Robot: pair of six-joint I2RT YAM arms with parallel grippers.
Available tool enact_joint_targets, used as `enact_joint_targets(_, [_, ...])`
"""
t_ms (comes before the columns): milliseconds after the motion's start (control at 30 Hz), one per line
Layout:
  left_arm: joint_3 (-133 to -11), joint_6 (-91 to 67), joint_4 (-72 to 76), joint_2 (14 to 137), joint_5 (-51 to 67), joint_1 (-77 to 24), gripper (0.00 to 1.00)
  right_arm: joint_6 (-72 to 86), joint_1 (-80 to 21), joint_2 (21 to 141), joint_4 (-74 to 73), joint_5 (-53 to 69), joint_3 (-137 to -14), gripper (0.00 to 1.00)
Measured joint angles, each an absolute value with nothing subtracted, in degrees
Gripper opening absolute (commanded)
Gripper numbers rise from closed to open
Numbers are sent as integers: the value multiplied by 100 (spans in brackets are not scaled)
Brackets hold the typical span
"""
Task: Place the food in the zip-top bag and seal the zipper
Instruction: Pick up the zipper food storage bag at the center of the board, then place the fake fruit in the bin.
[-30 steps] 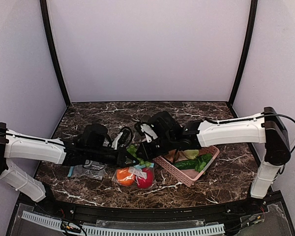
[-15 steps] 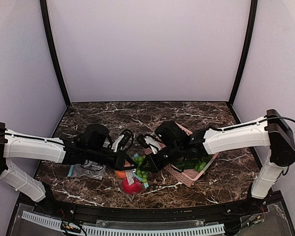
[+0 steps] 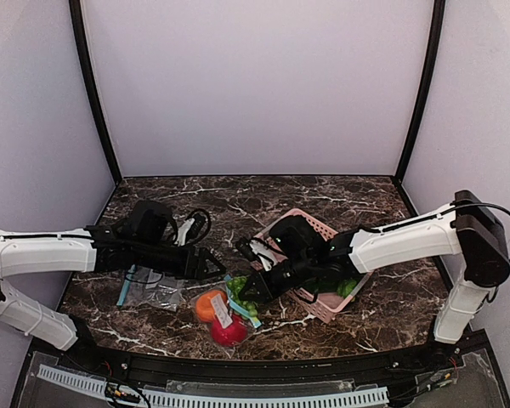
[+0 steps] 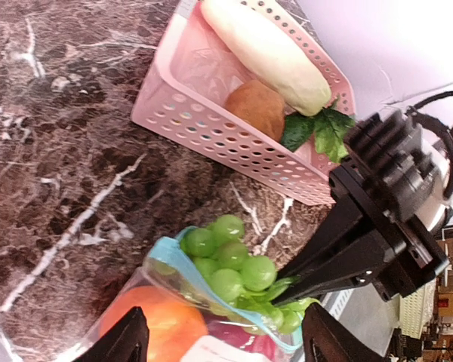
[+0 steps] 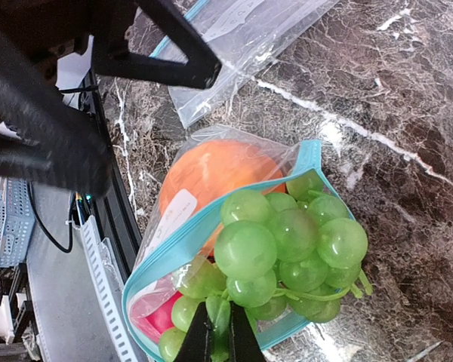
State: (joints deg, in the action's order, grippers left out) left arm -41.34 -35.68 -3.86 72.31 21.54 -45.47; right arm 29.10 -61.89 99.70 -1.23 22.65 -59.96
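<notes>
Clear plastic zip-top bag (image 5: 170, 219) lies on the dark marbled surface (image 5: 408, 90), directly under the right tool (image 5: 217, 335). A round orange fruit (image 5: 215, 177) and a red tomato-like fruit (image 5: 162, 317) sit inside it. A green grape bunch (image 5: 275, 241) lies across the open light blue zipper (image 5: 312, 154), partly in. The right tool is pressed together on the bunch's leafy stem. The left tool (image 3: 211, 265) is spread wide and grips nothing, with the bag just beyond its fingertips. A second clear bag (image 3: 151, 293) lies flat beside the left tool. A pink perforated plastic basket (image 4: 211, 124) stands just behind the right tool.
</notes>
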Motion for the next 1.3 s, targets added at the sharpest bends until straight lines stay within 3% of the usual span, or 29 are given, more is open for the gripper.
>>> enact_joint_targets(100, [-4276, -3476, -624, 7343, 2088, -4342, 74, 2934, -6189, 9972, -21, 2318, -5951, 0])
enact_joint_targets(233, [-4530, -3380, -735, 7686, 2112, -4189, 66, 2963, -6189, 9977, 67, 2353, -5920, 0])
enact_joint_targets(533, [-4571, -3524, -517, 8512, 2493, -3990, 65, 2969, -6189, 9996, 132, 2386, -5920, 0])
enact_joint_targets(700, [-4584, -3662, -287, 8842, 2716, -3990, 60, 2969, -6189, 10031, 137, 2388, -5920, 0])
enact_joint_targets(1300, [-4471, -4259, 718, 9205, 3159, -3990, 44, 2967, -6189, 10068, 176, 2401, -5920, 0])
